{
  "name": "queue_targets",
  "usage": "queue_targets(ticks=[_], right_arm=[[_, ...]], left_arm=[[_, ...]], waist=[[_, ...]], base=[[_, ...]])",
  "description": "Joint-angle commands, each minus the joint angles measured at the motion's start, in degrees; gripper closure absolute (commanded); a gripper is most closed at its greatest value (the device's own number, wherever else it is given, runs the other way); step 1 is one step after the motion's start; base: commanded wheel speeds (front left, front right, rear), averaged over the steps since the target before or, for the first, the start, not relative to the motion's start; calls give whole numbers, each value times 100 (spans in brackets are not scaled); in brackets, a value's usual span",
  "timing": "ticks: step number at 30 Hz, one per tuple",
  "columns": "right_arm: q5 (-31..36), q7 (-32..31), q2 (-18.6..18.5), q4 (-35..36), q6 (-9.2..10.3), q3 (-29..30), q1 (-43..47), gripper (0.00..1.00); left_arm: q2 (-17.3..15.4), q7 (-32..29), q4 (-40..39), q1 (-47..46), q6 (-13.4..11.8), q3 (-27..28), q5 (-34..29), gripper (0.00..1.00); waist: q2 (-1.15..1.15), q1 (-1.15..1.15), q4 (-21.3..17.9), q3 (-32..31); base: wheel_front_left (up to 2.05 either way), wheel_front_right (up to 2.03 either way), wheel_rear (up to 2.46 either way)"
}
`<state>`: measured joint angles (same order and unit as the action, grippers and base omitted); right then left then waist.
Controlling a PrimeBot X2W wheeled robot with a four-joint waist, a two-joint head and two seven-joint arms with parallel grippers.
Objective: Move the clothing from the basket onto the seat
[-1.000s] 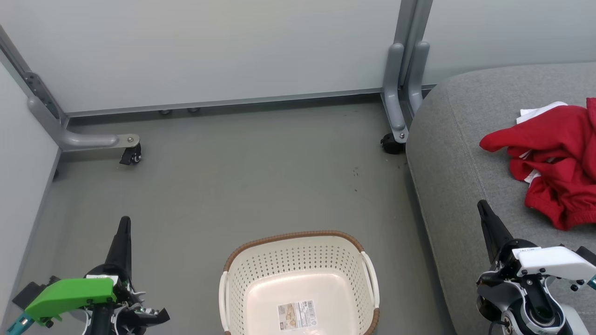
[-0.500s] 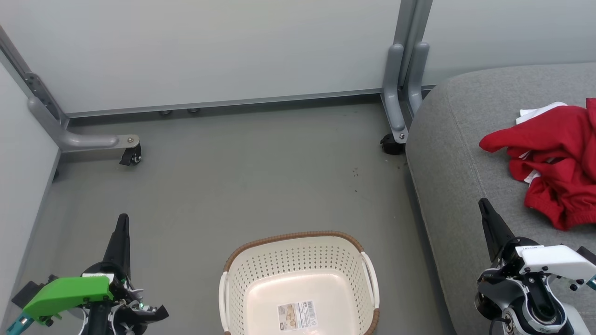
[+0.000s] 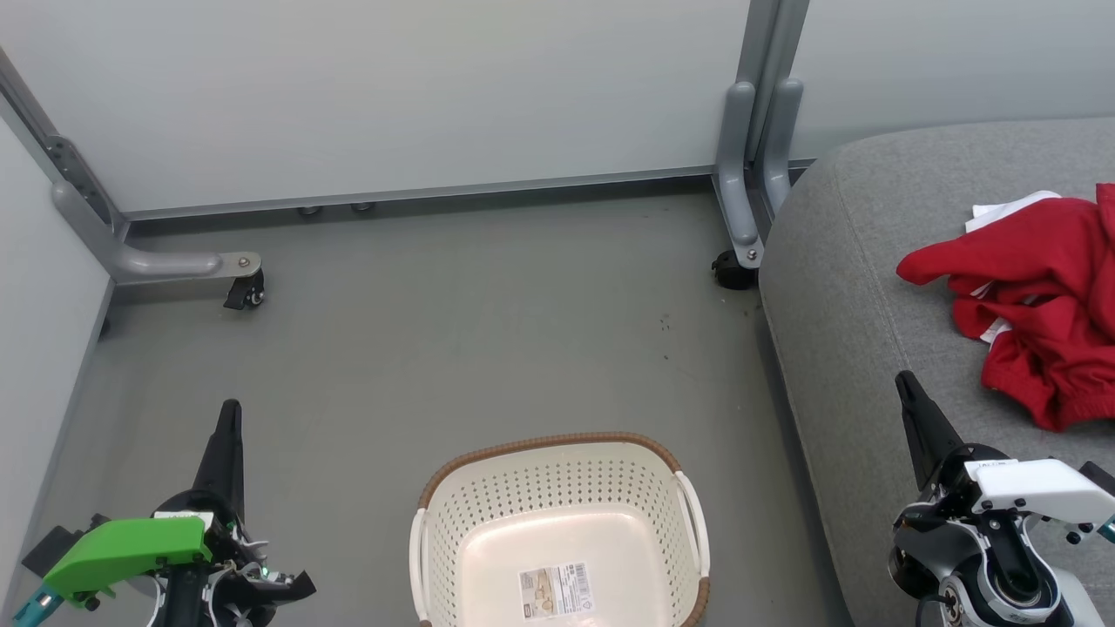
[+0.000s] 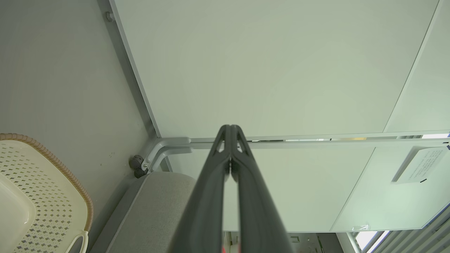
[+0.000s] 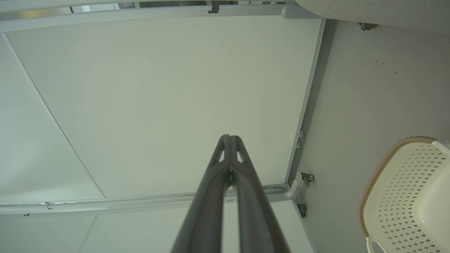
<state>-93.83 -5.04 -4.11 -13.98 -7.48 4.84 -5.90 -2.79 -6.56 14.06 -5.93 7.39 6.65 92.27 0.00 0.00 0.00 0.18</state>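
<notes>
Right, my left gripper sits at the lower left of the head view, its two dark fingers pressed together into one point with nothing between them, aimed up the frame over the grey floor. My right gripper is at the lower right, jaws likewise pressed together and holding nothing, its tip showing against the seat — the big light-grey cushion that takes up the right side of the frame. The clothing lies on that seat at the right edge of the frame, a crumpled red heap with bits of white at its top and left side, partly cut off by the frame edge and well apart from both my grippers. The basket stands on the floor at the bottom centre, between my two grippers and just left of the seat; its cream bottom shows bare, with a barcode label stuck on it. In each wrist view my fingers meet at their tips in front of pale partition panels — the basket's brown rim shows at the lower left of the left wrist view and at the lower right of the right one
</notes>
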Motion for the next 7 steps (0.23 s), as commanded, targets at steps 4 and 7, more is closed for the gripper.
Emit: queue_targets(ticks=[4,7], right_arm=[[19,-34,16,-14,-2,23,-39,100],[26,-37,20,-14,-2,30,-40,100]], left_arm=[[-8,-23,3,-61,30,10,17,100],[-9,-23,4,-61,30,10,17,100]], waist=[[0,0,0,0],[0,0,0,0]], base=[[0,0,0],[0,0,0]])
